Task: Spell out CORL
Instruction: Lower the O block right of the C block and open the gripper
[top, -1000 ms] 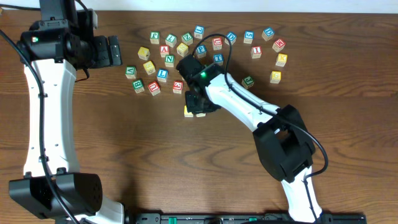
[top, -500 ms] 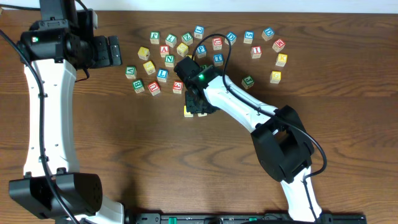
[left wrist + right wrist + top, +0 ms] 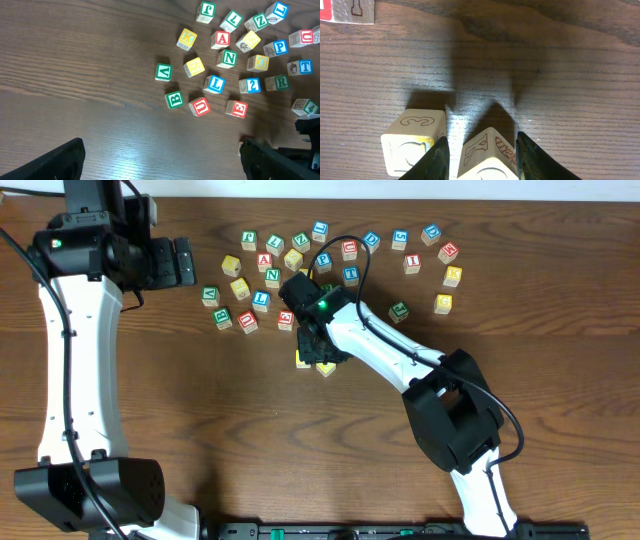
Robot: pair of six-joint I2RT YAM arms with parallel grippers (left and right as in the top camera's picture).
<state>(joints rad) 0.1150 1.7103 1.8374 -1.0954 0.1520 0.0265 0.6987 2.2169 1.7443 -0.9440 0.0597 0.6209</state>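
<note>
Your right gripper [image 3: 481, 145] stands low over the table [image 3: 570, 75]. Its fingers [image 3: 439, 157] straddle a yellow-topped cube [image 3: 485, 150] that sits turned corner-on. A thin strip of light shows between one finger and the cube, so the grip reads as released rather than clenched. Just outside that finger is a second yellow-topped cube [image 3: 412, 142] with a 3 on its side, close to the first but apart from it.

Both lie just on the near side of the cube cluster [image 3: 293, 257], apart from its edge. From the cluster's near edge toward the robot bases you have broad bare wood. On the far side, the table's edge runs close behind the cluster.

The blue L cube [image 3: 215, 84] sits on the cluster's near-left fringe with gaps all round it. The green R cube [image 3: 281, 82] is further in with neighbours close by, and the right arm hides it in the overhead view.

Your left gripper [image 3: 161, 150] hangs left of the cluster, fingers spread wide, grasping nothing
</note>
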